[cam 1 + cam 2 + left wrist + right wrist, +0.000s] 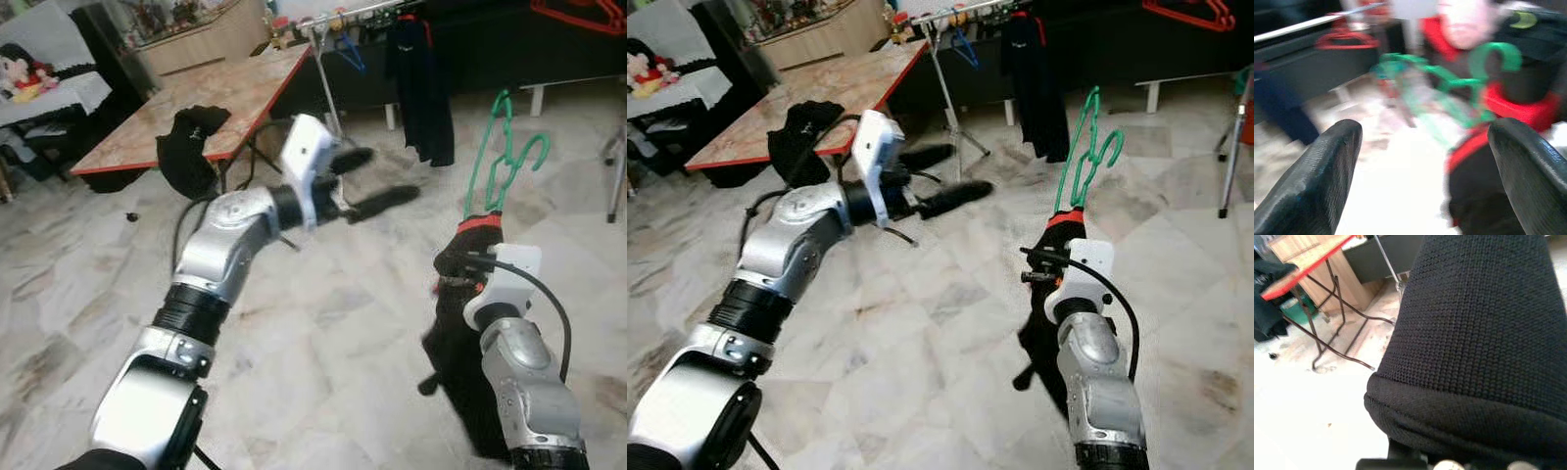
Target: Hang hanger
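Observation:
A green hanger [502, 157] stands upright out of my right gripper [468, 257] at the right, one arm uppermost. A black garment with red trim [460, 343] drapes over that gripper and hangs below it, hiding the fingers; in the right wrist view the black knit cloth [1474, 342] lies right before the camera. My left gripper [377, 181] is raised mid-scene, open and holding nothing, its fingers pointing toward the hanger. The left wrist view looks between its fingers [1317, 181] at the blurred green hanger [1449, 83]. A clothes rail [343, 15] stands at the back.
On the rail hang a black garment [423, 88] and a blue hanger [351, 54]. A folding table [186, 98] with red edges stands back left, a black garment [191, 147] draped over its edge. A red hanger [578, 15] hangs top right. Marble floor lies between.

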You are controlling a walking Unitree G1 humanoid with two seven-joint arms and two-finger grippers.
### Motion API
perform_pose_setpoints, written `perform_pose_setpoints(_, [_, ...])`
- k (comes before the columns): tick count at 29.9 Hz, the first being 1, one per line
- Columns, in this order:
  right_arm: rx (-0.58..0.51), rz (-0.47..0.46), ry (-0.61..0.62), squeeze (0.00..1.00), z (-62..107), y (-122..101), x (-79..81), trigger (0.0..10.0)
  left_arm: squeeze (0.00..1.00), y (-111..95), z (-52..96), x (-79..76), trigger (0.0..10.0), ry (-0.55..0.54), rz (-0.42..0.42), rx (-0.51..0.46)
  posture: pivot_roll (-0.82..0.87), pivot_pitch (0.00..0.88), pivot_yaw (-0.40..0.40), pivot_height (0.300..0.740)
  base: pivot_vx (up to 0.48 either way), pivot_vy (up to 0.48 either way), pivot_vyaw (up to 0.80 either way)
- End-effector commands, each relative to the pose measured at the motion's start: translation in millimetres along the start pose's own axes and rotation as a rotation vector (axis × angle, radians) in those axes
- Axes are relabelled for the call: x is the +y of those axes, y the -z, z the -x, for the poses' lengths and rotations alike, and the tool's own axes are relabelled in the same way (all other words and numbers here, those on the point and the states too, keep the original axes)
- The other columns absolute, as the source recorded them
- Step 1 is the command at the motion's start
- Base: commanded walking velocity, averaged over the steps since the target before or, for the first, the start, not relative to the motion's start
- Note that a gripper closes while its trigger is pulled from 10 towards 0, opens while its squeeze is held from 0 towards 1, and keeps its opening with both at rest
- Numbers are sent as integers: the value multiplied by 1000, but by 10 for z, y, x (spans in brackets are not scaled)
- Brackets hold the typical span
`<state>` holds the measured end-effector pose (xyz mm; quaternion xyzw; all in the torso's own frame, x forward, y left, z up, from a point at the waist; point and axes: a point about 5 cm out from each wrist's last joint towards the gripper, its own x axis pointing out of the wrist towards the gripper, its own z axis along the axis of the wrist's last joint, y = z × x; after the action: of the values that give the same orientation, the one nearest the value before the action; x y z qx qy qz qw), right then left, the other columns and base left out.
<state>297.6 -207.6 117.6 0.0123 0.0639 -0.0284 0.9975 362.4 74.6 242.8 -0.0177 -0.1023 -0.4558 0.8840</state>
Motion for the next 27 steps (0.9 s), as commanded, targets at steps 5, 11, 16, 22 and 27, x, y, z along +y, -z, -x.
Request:
perform_pose_setpoints(5, [-20,23,-56,0,-63,-59,102,10000,0,540,632,59,10000,-353,67,143,-114,0,211,740,0,0,0])
perform_pose_setpoints(11, [20,39,-81,0,-70,33,111,10000,0,1007,1413,-70,10000,-606,110,307,-54,0,153,740,0,0,0])
perform_pose_setpoints(16, [49,52,-101,0,-65,96,106,10000,0,1135,1744,-108,10000,-752,131,335,-16,0,101,740,0,0,0])
perform_pose_setpoints(22, [60,78,-118,0,-70,100,82,10000,0,1316,2027,-146,10000,-867,154,392,-19,0,70,740,0,0,0])
perform_pose_setpoints(27, [56,90,-131,0,-66,68,70,10000,0,1359,2051,-226,10000,-899,205,363,-28,0,58,740,0,0,0])
